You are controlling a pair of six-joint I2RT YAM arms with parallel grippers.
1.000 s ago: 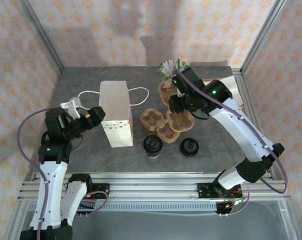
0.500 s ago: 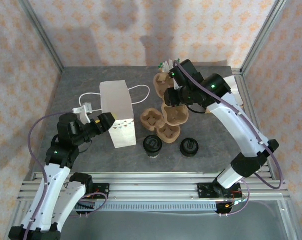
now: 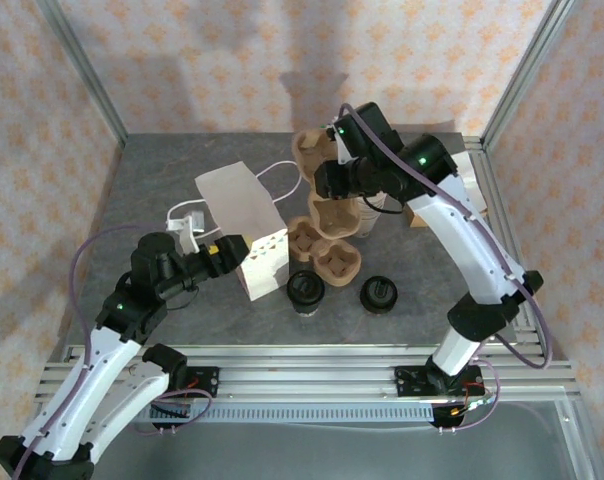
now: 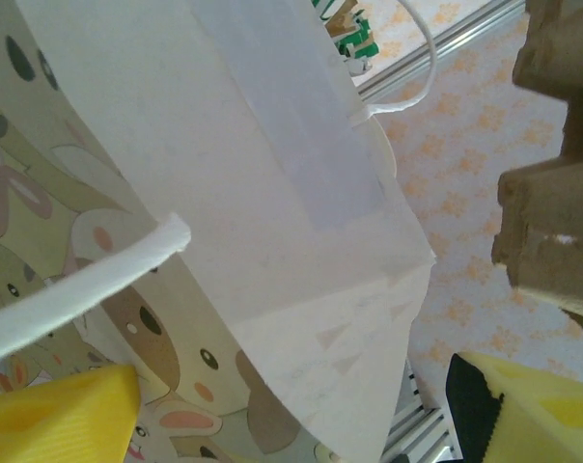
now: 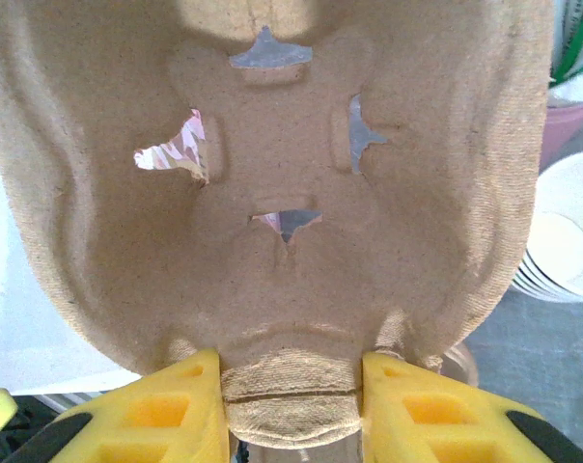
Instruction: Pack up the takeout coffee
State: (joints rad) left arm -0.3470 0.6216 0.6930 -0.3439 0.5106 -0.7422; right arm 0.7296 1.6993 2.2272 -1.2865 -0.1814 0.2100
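The takeout coffee, a paper cup under a black lid, stands on the table's front middle, clear of both grippers. My right gripper is shut on the rim of a brown pulp cup carrier, held in the air just right of the white paper bag. The bag stands upright, turned at an angle, its printed side toward my left arm. My left gripper stands open and wide at the bag's upper front edge, with a corner of the paper between the yellow fingers.
A second pulp carrier lies on the table behind the coffee. A squat black lid sits to the coffee's right. White cups and a pink holder of green stirrers stand back right. Metal frame posts bound the table.
My left gripper has moved right and forward along the bag, and the bag has turned, still upright. My right gripper has carried the pulp carrier left and back, toward the bag.
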